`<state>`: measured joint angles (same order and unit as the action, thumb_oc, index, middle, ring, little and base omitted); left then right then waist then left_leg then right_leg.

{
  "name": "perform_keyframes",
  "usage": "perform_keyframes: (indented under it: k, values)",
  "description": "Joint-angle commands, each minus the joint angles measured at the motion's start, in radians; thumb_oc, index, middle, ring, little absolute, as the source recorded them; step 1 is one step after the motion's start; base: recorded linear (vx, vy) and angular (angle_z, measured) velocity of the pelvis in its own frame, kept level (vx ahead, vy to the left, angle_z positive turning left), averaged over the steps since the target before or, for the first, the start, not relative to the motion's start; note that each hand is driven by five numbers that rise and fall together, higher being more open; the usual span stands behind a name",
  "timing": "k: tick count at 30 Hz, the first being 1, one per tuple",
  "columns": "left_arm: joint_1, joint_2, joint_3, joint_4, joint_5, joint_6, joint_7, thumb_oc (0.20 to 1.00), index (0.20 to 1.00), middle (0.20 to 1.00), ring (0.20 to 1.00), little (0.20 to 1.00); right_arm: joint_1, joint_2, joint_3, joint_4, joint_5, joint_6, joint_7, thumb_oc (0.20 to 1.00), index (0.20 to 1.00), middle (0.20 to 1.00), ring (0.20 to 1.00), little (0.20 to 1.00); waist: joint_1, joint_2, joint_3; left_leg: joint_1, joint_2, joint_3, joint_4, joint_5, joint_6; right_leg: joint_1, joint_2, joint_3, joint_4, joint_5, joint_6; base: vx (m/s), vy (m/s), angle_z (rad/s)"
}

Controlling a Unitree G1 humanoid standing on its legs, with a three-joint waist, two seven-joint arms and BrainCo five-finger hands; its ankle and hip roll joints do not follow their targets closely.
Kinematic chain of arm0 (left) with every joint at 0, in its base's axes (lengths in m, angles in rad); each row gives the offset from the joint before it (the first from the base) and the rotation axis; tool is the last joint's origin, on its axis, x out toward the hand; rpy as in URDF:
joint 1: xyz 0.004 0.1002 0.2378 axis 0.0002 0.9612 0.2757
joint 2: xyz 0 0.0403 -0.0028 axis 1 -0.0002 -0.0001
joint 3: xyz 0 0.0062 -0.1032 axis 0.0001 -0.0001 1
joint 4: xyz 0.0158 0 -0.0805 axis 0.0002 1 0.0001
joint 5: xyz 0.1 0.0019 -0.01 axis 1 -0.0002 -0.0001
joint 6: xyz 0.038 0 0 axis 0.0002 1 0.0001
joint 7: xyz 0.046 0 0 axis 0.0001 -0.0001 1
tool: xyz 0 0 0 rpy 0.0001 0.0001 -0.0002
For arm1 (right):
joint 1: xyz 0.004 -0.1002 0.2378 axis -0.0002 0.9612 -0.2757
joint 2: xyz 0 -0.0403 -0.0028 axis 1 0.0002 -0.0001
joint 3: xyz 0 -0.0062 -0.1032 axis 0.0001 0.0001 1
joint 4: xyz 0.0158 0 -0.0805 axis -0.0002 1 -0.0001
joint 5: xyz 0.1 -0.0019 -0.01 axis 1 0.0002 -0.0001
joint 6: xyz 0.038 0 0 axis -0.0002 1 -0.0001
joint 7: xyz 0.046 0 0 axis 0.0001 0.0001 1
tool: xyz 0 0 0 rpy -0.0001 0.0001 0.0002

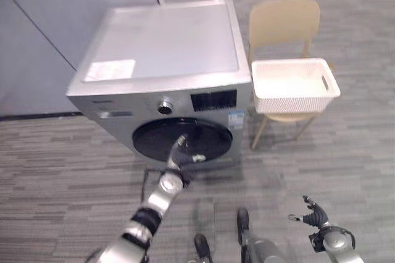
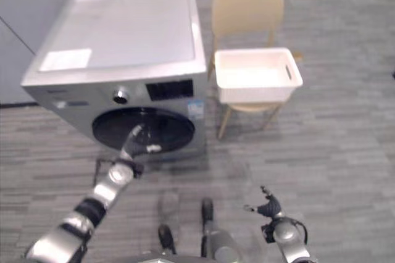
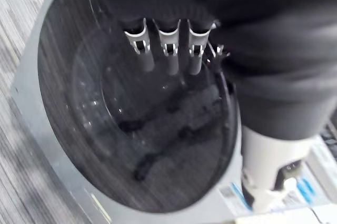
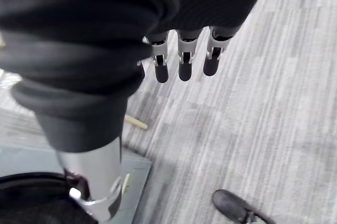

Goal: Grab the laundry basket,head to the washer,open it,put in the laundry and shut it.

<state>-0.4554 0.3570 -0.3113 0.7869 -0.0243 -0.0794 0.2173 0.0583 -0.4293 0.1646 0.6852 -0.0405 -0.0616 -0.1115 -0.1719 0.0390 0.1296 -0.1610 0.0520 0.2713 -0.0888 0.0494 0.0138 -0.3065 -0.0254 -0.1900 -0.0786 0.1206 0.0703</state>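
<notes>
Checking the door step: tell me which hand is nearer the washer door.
Left. The left hand is right at the dark round washer door, fingers straight against its glass. The right hand hangs low over the floor, well off to the washer's right.

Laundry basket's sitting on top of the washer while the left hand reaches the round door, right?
Not quite. The white laundry basket sits on the tan chair beside the washer, as the left eye view shows. The left hand is indeed at the round door.
</notes>
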Motion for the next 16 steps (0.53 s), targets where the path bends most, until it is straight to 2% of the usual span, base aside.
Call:
perform_keyframes:
  k: [1,4,5,6,9,11,16]
  values:
    - [0.146,-0.023,0.021,-0.211,-0.011,-0.062,0.02,1.0,1.0,1.0,1.0,1.0,0.016,0.029,-0.013,-0.006,-0.011,-0.028,-0.024,1.0,1.0,1.0,1.0,1.0,0.038,-0.035,-0.032,0.042,-0.022,-0.048,0.002,-0.028,-0.045,0.164,-0.074,0.03,0.032,-0.081,0.079,0.04,-0.052,-0.23]
    - [0.304,-0.04,0.05,-0.295,-0.055,-0.075,-0.024,1.0,1.0,1.0,1.0,1.0,0.002,0.049,-0.02,0.028,-0.005,-0.027,-0.02,1.0,1.0,1.0,1.0,1.0,0.064,-0.041,-0.035,0.07,-0.024,-0.062,0.002,-0.031,-0.045,0.207,-0.072,0.021,0.03,-0.094,0.075,0.05,-0.047,0.16]
    - [0.305,-0.039,0.05,-0.296,-0.055,-0.074,-0.025,1.0,1.0,1.0,1.0,1.0,0.003,0.049,-0.019,0.028,-0.005,-0.028,-0.02,1.0,1.0,1.0,1.0,1.0,0.063,-0.042,-0.034,0.071,-0.024,-0.062,0.002,-0.031,-0.045,0.209,-0.072,0.021,0.029,-0.094,0.075,0.04,-0.047,0.15]
    - [0.402,-0.045,0.07,-0.315,-0.074,-0.072,-0.053,1.0,1.0,1.0,1.0,1.0,-0.015,0.06,-0.02,0.048,-0.003,-0.025,-0.018,1.0,1.0,1.0,1.0,1.0,0.085,-0.043,-0.036,0.092,-0.026,-0.074,0.002,-0.034,-0.044,0.239,-0.07,0.012,0.03,-0.103,0.072,0.03,-0.034,0.12]
    - [0.456,-0.051,0.083,-0.295,-0.078,-0.067,-0.07,1.0,1.0,1.0,1.0,1.0,-0.032,0.067,-0.017,0.061,0.0,-0.025,-0.016,1.0,1.0,1.0,1.0,1.0,0.1,-0.044,-0.038,0.108,-0.029,-0.083,0.002,-0.037,-0.044,0.261,-0.069,0.004,0.03,-0.11,0.07,0.04,-0.041,0.2]
    - [0.532,-0.066,0.115,-0.2,-0.084,-0.047,-0.097,1.0,1.0,1.0,1.0,1.0,-0.057,0.078,-0.015,0.087,-0.001,-0.019,-0.012,1.0,1.0,1.0,1.0,1.0,0.128,-0.047,-0.045,0.133,-0.031,-0.098,0.002,-0.038,-0.044,0.29,-0.066,-0.011,0.031,-0.121,0.067,0.05,-0.043,0.32]
    - [0.588,-0.092,0.166,-0.028,-0.091,-0.028,-0.103,1.0,1.0,1.0,1.0,1.0,-0.075,0.078,-0.013,0.086,-0.003,-0.017,-0.015,1.0,1.0,1.0,1.0,1.0,0.154,-0.047,-0.054,0.156,-0.033,-0.109,0.002,-0.041,-0.045,0.318,-0.065,-0.03,0.035,-0.135,0.062,0.02,-0.017,0.19]
